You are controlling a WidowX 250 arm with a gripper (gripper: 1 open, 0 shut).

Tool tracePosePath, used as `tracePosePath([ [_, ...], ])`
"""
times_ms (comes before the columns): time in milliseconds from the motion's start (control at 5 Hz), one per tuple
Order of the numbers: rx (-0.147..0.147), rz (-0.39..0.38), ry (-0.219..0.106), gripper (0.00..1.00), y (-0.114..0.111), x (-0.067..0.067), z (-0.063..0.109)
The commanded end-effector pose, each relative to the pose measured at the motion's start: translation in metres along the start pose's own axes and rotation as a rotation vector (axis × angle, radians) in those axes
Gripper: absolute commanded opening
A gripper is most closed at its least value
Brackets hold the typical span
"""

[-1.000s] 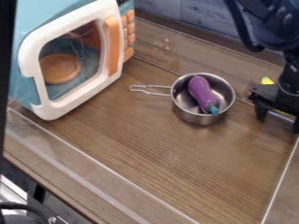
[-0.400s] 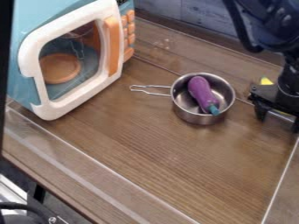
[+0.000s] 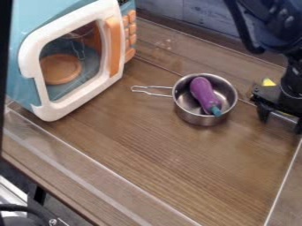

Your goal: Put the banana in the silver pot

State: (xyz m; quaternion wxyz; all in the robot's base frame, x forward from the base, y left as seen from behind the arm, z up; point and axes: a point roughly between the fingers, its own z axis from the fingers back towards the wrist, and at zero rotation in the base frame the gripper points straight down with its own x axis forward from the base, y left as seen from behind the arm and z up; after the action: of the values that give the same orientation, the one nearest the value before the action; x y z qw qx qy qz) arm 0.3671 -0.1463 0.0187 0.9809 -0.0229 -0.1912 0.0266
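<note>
The pot (image 3: 206,99) is sitting mid-table, holding only an eggplant (image 3: 207,93), so the task looks barely begun. Right of the pot, the gripper (image 3: 274,108) is standing wide open, gripping nothing, low over the banana (image 3: 269,83), a yellow sliver showing just behind it.

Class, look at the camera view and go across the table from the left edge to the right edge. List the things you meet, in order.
Teal and cream toy microwave → silver pot with the purple eggplant lying inside it → open gripper, with a bit of the yellow banana showing at it.
</note>
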Motion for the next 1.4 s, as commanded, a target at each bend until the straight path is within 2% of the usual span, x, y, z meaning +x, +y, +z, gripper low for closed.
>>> tracePosePath([
  [0, -0.008, 0.024, -0.029, 1.0, 0.001, 0.006, 0.008],
  [200, -0.006, 0.032, -0.035, 1.0, 0.002, 0.006, 0.009],
  [400, -0.005, 0.038, -0.04, 0.0, 0.004, 0.006, 0.009],
  [800, -0.004, 0.041, -0.042, 0.0, 0.008, 0.009, 0.018],
  [1200, 0.006, 0.046, -0.04, 0.0, 0.014, 0.013, 0.037],
])
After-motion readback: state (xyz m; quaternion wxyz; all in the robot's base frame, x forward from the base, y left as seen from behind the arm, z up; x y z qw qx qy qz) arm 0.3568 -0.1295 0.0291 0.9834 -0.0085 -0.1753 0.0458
